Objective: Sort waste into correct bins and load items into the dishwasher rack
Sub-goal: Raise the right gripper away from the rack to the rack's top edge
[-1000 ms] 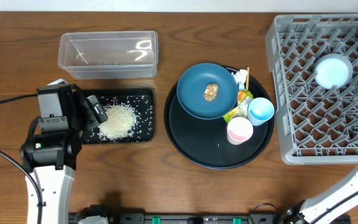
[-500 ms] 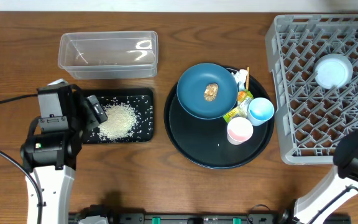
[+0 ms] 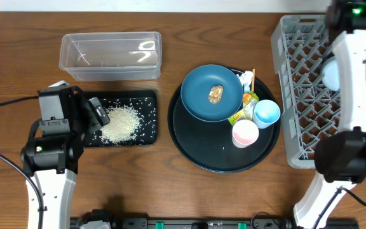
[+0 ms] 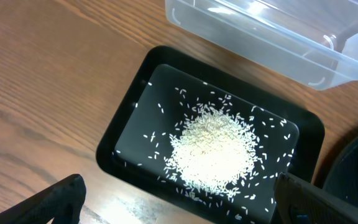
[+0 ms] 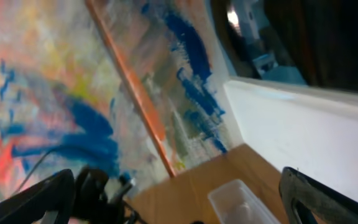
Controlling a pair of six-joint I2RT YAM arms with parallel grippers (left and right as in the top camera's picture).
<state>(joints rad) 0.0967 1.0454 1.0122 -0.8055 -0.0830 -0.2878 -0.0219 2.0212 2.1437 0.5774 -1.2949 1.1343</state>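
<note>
White rice (image 3: 118, 123) lies heaped in the shallow black tray (image 3: 146, 98), with the clear tub (image 3: 110, 54) behind it. My left gripper (image 3: 97, 114) hovers open at that tray's left end; in the left wrist view its fingers (image 4: 61, 199) straddle the tray's near edge below the rice (image 4: 213, 149). On the round black tray (image 3: 196, 152) sit the blue plate (image 3: 202, 89) with a brown lump (image 3: 215, 94), the wrapper (image 3: 246, 108), tissue (image 3: 246, 79), chopstick (image 3: 253, 75), pink cup (image 3: 244, 133) and light blue cup (image 3: 267, 113). My right gripper (image 5: 179, 199) is open, raised above the rack (image 3: 297, 95).
The right arm (image 3: 354, 76) stretches over the grey rack and covers most of the white bowl (image 3: 328, 73) inside it. The right wrist view looks across the room at a painted wall, with the clear tub (image 5: 241, 202) far below. A cable (image 3: 5, 105) runs off left.
The right arm has swung up from the lower right corner, across the rack, to the top edge of the overhead view. The left arm and all objects have stayed put.
</note>
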